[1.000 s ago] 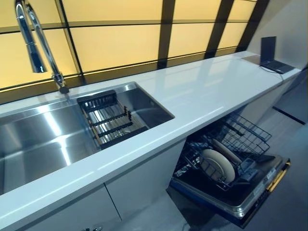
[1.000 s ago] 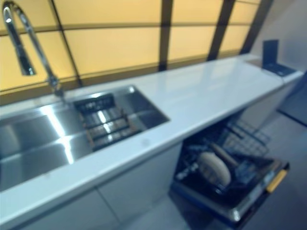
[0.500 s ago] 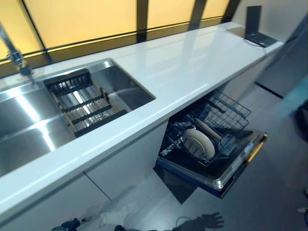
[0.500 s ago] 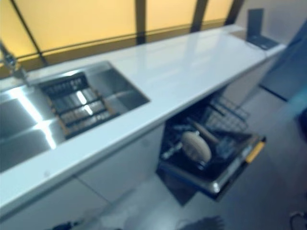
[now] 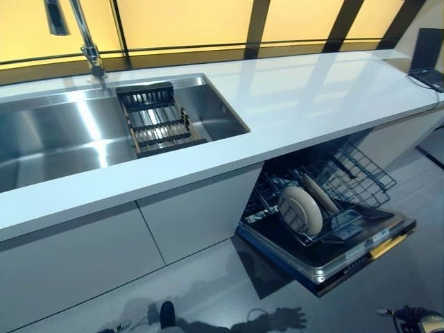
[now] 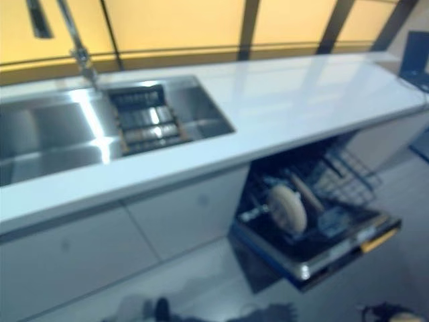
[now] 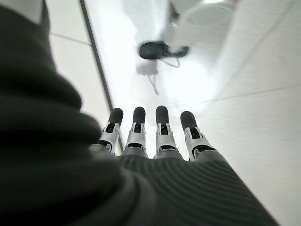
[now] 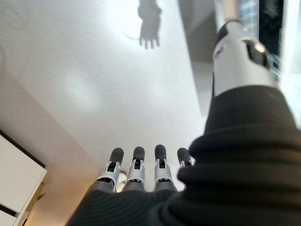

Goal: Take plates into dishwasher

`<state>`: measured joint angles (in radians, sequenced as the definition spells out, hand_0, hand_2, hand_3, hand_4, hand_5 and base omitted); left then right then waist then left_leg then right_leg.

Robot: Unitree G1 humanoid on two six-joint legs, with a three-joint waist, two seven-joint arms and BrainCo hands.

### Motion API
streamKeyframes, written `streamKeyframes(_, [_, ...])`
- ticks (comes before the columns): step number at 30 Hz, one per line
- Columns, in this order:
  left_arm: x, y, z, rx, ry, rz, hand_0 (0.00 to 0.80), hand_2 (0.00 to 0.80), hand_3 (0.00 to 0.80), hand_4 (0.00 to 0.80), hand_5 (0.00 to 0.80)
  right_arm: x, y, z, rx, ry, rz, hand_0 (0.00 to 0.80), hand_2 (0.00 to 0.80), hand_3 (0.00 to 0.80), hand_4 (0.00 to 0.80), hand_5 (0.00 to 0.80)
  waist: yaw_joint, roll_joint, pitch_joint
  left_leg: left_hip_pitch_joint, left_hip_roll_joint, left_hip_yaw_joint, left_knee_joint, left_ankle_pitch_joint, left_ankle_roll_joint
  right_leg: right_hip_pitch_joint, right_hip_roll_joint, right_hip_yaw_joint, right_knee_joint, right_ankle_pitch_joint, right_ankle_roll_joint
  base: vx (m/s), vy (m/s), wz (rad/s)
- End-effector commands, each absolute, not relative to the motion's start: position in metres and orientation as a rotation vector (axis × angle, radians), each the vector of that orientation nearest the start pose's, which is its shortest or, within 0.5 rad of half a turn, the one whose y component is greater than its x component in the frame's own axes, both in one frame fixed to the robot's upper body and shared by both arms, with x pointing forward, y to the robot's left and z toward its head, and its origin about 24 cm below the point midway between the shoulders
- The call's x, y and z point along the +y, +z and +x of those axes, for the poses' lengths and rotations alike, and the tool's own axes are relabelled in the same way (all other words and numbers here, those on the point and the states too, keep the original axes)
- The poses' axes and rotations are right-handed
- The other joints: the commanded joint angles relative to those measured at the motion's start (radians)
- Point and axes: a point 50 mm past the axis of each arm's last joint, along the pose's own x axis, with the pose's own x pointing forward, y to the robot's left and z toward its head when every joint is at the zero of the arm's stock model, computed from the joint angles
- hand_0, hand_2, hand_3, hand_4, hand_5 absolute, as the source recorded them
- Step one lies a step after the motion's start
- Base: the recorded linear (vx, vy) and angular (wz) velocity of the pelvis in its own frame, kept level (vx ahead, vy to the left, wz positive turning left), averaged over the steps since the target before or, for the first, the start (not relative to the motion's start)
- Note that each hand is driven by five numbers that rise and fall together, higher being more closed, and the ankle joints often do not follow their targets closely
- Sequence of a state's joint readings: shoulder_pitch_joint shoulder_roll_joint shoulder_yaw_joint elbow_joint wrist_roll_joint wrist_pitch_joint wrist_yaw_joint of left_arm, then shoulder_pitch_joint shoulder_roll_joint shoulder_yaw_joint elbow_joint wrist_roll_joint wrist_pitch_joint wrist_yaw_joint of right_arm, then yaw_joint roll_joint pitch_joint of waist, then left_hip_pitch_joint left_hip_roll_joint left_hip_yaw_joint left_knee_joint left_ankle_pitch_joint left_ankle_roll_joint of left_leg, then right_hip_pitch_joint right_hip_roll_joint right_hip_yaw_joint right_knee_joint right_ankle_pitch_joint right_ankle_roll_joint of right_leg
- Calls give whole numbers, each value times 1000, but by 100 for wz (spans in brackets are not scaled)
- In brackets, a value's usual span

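Two pale plates [image 5: 302, 210] stand on edge in the lower rack [image 5: 361, 173] of the open dishwasher, under the right part of the white counter [image 5: 312, 90]. The rack is pulled out over the lowered door [image 5: 333, 260]. No plate shows on the counter or in the sink. My left hand [image 7: 137, 140] shows in the left wrist view and at the bottom edge of both eye views, fingers straight, empty, over the pale floor. My right hand [image 8: 136, 172] shows in the right wrist view and at the bottom right edge of both eye views, fingers straight, empty, also over the floor.
A steel sink [image 5: 55, 139] with a tall faucet [image 5: 87, 41] is set in the counter at left, with a dark drying rack [image 5: 158, 123] inside it. A dark laptop-like object [image 5: 427, 62] stands at the counter's far right end. White cabinet fronts [image 5: 104, 250] run below.
The whole picture has shifted, so the camera has moved; the faucet and sink show more fully now. The plates, rack and dishwasher door stand as before.
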<state>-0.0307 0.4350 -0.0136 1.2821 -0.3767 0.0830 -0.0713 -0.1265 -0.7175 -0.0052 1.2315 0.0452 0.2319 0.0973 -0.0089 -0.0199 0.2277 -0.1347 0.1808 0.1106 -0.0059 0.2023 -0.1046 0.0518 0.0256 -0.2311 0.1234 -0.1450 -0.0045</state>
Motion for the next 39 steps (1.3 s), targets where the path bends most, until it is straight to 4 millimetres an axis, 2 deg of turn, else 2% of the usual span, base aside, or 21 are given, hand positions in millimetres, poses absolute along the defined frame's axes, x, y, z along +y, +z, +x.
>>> streamKeyframes(1, [318, -134, 88, 1199, 470, -28, 0, 0, 0, 0, 0, -410, -60, 125, 1252, -529, -461, 0, 0, 0, 0, 0, 18, -19, 2, -47, -62, 162, -70, -60, 6, 49, 17, -24, -51, 4, -8, -125, -141, 55])
streamKeyframes(2, [317, -134, 88, 1197, 464, -27, 0, 0, 0, 0, 0, -409, -62, 123, 1260, -535, -457, 0, 0, 0, 0, 0, 18, -21, 2, -48, -61, 175, -36, -66, 6, 51, 11, -32, -62, 11, -9, -140, -140, 51])
streamKeyframes(4, [314, -136, 88, 1191, 435, -25, 0, 0, 0, 0, 0, -406, -70, 111, 1299, -572, -421, 0, 0, 0, 0, 0, 20, -37, 3, -56, -56, 203, 157, -153, 32, 53, -17, -58, -99, 38, -14, -168, -116, 49])
streamKeyframes(5, [312, -136, 87, 1183, 418, -25, 0, 0, 0, 0, 0, -405, -74, 101, 1335, -590, -400, 0, 0, 0, 0, 0, 25, -51, 6, -50, -58, 190, 303, -241, 67, 49, -37, -62, -121, 57, -11, -152, -46, 47])
streamKeyframes(7, [313, -136, 87, 1177, 411, -21, 0, 0, 0, 0, 0, -406, -76, 89, 1365, -597, -385, 0, 0, 0, 0, 0, 30, -57, -1, 1, -83, 154, 400, -318, 102, 41, -46, -53, -137, 78, 3, -89, 57, 24])
streamKeyframes(10, [314, -135, 89, 1176, 390, -16, 0, 0, 0, 0, 0, -412, -75, 77, 1398, -586, -408, 0, 0, 0, 0, 0, 21, -48, -22, 83, -113, 115, 449, -343, 110, 21, -28, -21, -134, 77, 6, -87, 130, 16])
streamKeyframes(12, [313, -133, 98, 1153, 358, -23, 0, 0, 0, 0, 0, -415, -71, 79, 1396, -574, -428, 0, 0, 0, 0, 0, 7, -22, -30, 188, -159, 64, 271, -366, 109, -43, -12, -4, -82, 79, 23, -251, 250, 17])
streamKeyframes(14, [310, -126, 124, 1099, 305, -18, 0, 0, 0, 0, 0, -415, -67, 92, 1341, -601, -399, 0, 0, 0, 0, 0, -19, 3, -6, 229, -206, 57, 54, -360, 125, -160, -13, -34, -29, 116, 58, -468, 262, -3])
streamKeyframes(17, [301, -120, 150, 1025, 261, -4, 0, 0, 0, 0, 0, -413, -65, 106, 1322, -601, -391, 0, 0, 0, 0, 0, -32, 11, 43, 221, -227, 41, 9, -352, 139, -239, -26, -23, -26, 183, 95, -439, 163, -4])
streamKeyframes(18, [299, -119, 154, 1007, 256, -2, 0, 0, 0, 0, 0, -413, -65, 105, 1337, -581, -400, 0, 0, 0, 0, 0, -32, 10, 56, 218, -233, 58, 7, -355, 142, -242, -40, -36, -59, 219, 117, -322, 124, 19])
streamKeyframes(21, [304, -120, 145, 1031, 271, 21, 0, 0, 0, 0, 0, -415, -64, 102, 1355, -573, -416, 0, 0, 0, 0, 0, -21, 2, 66, 224, -238, 70, -9, -348, 143, -242, -48, -73, -82, 244, 142, -238, 56, 8])
streamKeyframes(23, [314, -121, 133, 1060, 305, 41, 0, 0, 0, 0, 0, -414, -66, 97, 1397, -544, -406, 0, 0, 0, 0, 0, -14, -8, 67, 218, -236, 91, -10, -344, 150, -244, -55, -102, -54, 235, 146, -190, -18, -30])
streamKeyframes(24, [319, -120, 129, 1073, 329, 43, 0, 0, 0, 0, 0, -413, -67, 96, 1412, -534, -404, 0, 0, 0, 0, 0, -7, -10, 67, 212, -233, 105, -9, -340, 155, -244, -72, -130, -19, 225, 147, -208, -7, -47])
streamKeyframes(25, [327, -118, 125, 1088, 359, 36, 0, 0, 0, 0, 0, -412, -69, 93, 1414, -534, -399, 0, 0, 0, 0, 0, 2, -4, 73, 202, -221, 117, 2, -332, 163, -240, -115, -142, 59, 215, 136, -174, -14, -45])
streamKeyframes(27, [334, -117, 118, 1109, 391, 24, 0, 0, 0, 0, 0, -410, -72, 90, 1418, -537, -380, 0, 0, 0, 0, 0, 7, 6, 77, 184, -203, 121, 25, -332, 174, -227, -161, -108, 118, 200, 112, -129, -64, -36])
streamKeyframes(30, [337, -118, 108, 1135, 419, -4, 0, 0, 0, 0, 0, -405, -78, 84, 1430, -569, -345, 0, 0, 0, 0, 0, 19, 13, 67, 143, -171, 115, 102, -365, 191, -171, -236, -56, 69, 207, 90, -60, -170, 0])
streamKeyframes(31, [339, -119, 102, 1145, 439, -27, 0, 0, 0, 0, 0, -399, -83, 83, 1419, -588, -325, 0, 0, 0, 0, 0, 32, 12, 59, 111, -150, 119, 174, -395, 196, -149, -294, -35, 12, 252, 98, -42, -273, -30])
streamKeyframes(32, [339, -120, 99, 1149, 457, -42, 0, 0, 0, 0, 0, -394, -87, 85, 1404, -605, -306, 0, 0, 0, 0, 0, 33, 7, 61, 87, -119, 141, 242, -422, 196, -157, -295, -17, 39, 232, 95, -35, -384, -48])
streamKeyframes(34, [336, -122, 97, 1162, 494, -55, 0, 0, 0, 0, 0, -383, -95, 86, 1402, -629, -276, 0, 0, 0, 0, 0, 35, -5, 64, 51, -77, 176, 353, -468, 185, -144, -279, -43, 21, 200, 107, 9, -397, -47])
streamKeyframes(36, [336, -122, 97, 1147, 508, -67, 0, 0, 0, 0, 0, -372, -103, 88, 1365, -657, -217, 0, 0, 0, 0, 0, 22, -4, 87, 40, -60, 177, 369, -466, 178, -169, -257, 12, 76, 190, 115, -22, -321, -28])
streamKeyframes(39, [329, -123, 107, 1111, 435, -56, 0, 0, 0, 0, 0, -359, -112, 85, 1326, -725, -88, 0, 0, 0, 0, 0, 7, 3, 110, 45, -58, 188, 332, -441, 169, -171, -256, -4, 56, 183, 123, -31, -242, -16])
